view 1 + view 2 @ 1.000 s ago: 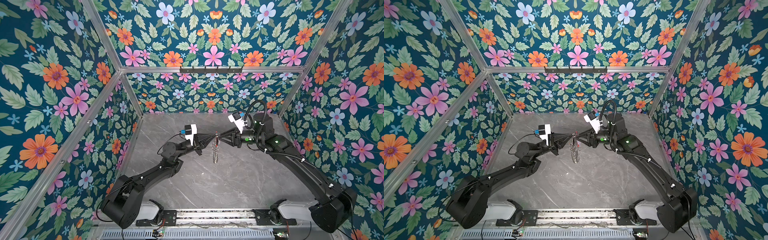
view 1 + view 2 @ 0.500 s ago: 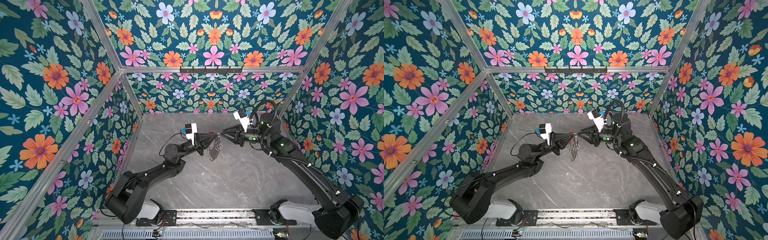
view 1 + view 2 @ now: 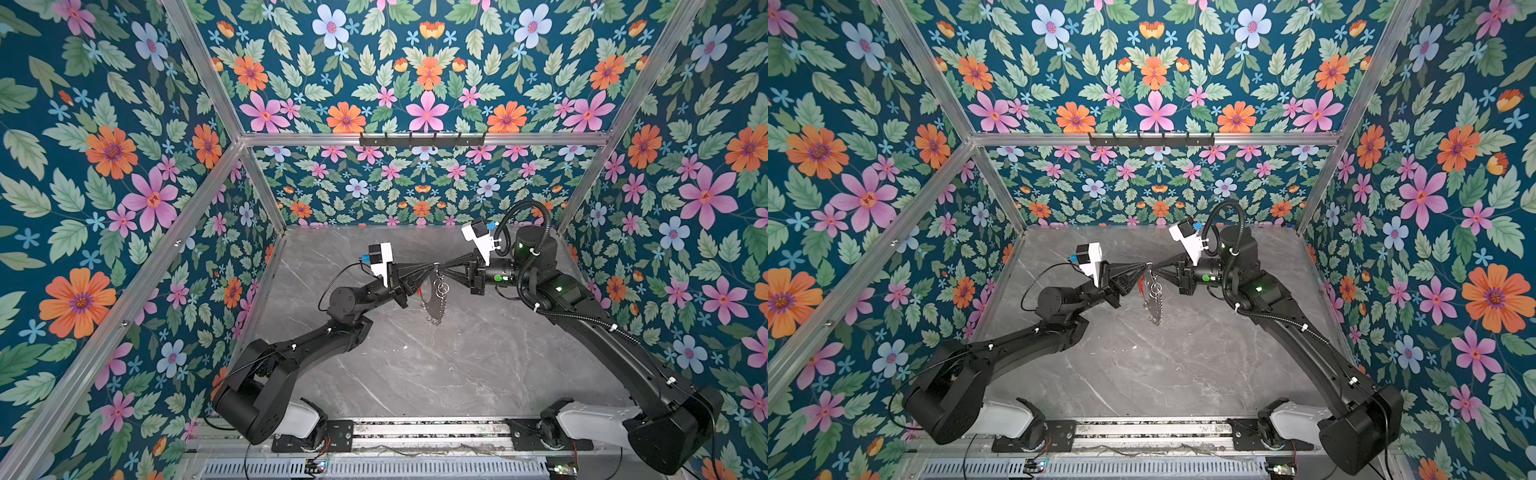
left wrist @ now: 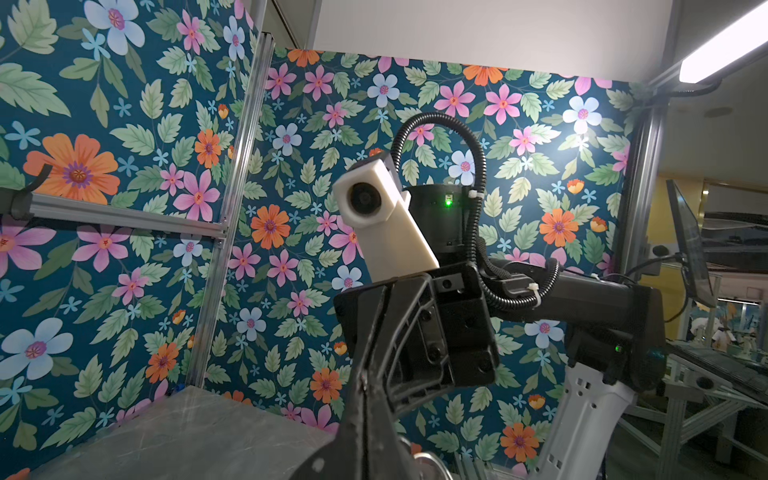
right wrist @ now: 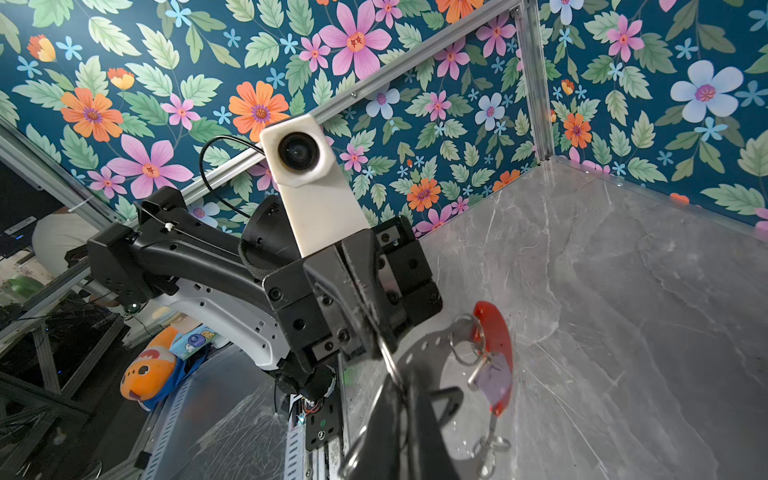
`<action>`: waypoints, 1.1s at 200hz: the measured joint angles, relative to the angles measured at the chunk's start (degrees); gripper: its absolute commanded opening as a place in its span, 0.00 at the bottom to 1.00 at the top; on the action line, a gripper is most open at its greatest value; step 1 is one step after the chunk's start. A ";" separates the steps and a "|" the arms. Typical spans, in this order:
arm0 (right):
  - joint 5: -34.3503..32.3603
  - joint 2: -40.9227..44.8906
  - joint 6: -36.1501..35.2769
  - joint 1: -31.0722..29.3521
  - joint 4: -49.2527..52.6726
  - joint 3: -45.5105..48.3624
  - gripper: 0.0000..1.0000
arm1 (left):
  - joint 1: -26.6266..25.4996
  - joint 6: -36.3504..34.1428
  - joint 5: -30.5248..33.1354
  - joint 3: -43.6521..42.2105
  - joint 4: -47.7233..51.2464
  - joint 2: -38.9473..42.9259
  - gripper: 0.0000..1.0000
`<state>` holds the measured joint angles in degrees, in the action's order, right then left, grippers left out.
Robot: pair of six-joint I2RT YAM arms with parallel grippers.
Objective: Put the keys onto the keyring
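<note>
The keyring (image 3: 432,305) hangs in mid-air over the table's middle in both top views, a thin hoop with a red curved section (image 5: 494,340) and small silver rings (image 3: 1155,289). My left gripper (image 3: 432,267) is shut on its top wire. My right gripper (image 3: 441,266) meets it tip to tip from the opposite side, shut on the same wire (image 5: 392,370). In the right wrist view a pale lilac key (image 5: 496,376) hangs against the red section. A black key (image 5: 446,401) hangs lower, beside my right fingers. Whether either sits on the hoop is unclear.
Grey marble table (image 3: 415,374) lies well below the hanging ring. Floral walls close in the back and both sides. A black hook rail (image 3: 422,139) runs high on the back wall, and the arms' metal base rail (image 3: 415,428) lines the front edge.
The right gripper, half open and drawn back a little half a second ago, has come in again and shut at the left fingertips. The keyring has swung slightly.
</note>
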<state>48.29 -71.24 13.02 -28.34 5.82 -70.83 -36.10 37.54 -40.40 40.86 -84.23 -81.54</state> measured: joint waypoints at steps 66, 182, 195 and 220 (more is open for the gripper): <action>-1.01 0.57 -1.55 -0.11 1.42 -0.02 0.00 | 0.02 -3.37 0.02 -0.68 2.14 0.92 0.34; -24.63 -0.22 -22.95 -7.15 13.75 0.35 0.00 | 0.00 -63.89 -2.45 28.11 91.08 6.75 0.31; -24.98 0.00 -23.89 -7.34 13.64 0.57 0.00 | 0.00 -67.23 -2.60 31.30 96.96 5.07 0.30; -25.35 0.50 -25.20 -7.50 13.86 1.03 0.00 | 0.00 -71.17 -3.28 33.64 103.21 3.50 0.29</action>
<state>22.94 -70.74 -12.19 -35.83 19.68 -69.80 -36.10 -33.63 -43.68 74.50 18.98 -78.04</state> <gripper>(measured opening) 0.052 0.297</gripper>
